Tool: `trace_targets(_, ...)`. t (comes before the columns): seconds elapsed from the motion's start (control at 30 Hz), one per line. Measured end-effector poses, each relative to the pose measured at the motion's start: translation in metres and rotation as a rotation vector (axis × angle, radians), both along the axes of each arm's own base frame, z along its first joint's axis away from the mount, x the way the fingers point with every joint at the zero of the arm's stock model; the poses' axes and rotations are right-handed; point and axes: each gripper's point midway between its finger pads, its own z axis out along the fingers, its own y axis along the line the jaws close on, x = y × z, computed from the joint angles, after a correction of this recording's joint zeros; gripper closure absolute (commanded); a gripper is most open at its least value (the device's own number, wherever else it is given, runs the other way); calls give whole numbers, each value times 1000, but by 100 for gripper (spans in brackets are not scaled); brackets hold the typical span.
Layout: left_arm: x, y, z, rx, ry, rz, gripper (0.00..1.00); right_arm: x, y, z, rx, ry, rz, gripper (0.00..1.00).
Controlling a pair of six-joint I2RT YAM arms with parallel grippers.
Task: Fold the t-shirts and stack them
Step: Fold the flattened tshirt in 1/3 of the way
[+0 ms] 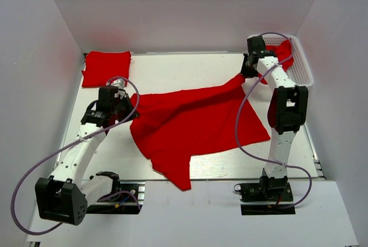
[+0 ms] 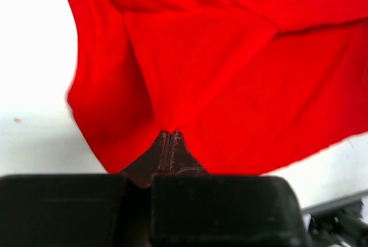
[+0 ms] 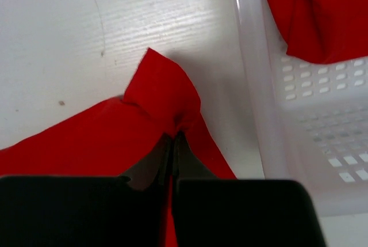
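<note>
Three red t-shirts (image 1: 195, 123), one white mesh basket (image 1: 305, 75), two robot arms (image 1: 80, 155) and one table (image 1: 184, 74) are visible.

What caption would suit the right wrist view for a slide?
Right hand shut on a corner of the red t-shirt, beside the white mesh basket.

Before you, spread t-shirt (image 1: 195, 123) across the table (image 1: 184, 74) centre, left gripper (image 1: 131, 110) at its left edge, right gripper (image 1: 247, 74) at its far right corner (just left of the mesh basket (image 1: 302, 68)), folded t-shirt (image 1: 106, 68) in the far left corner, another t-shirt (image 1: 286, 48) in the basket.
</note>
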Motion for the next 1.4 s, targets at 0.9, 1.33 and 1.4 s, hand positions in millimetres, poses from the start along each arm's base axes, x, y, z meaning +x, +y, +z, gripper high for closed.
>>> trace_targets(0.9,-73,-11,-69,-100,213,-42,2,-80,-13,-72,-27,234,-59,49)
trace_targets(1.33,-10,0,-24,1,137,13,0,-69,-3,-26,11,112,-4,10)
trace_targets(1.4,9,0,-24,22,133,23,0,-67,2,-23,24,98,25,10)
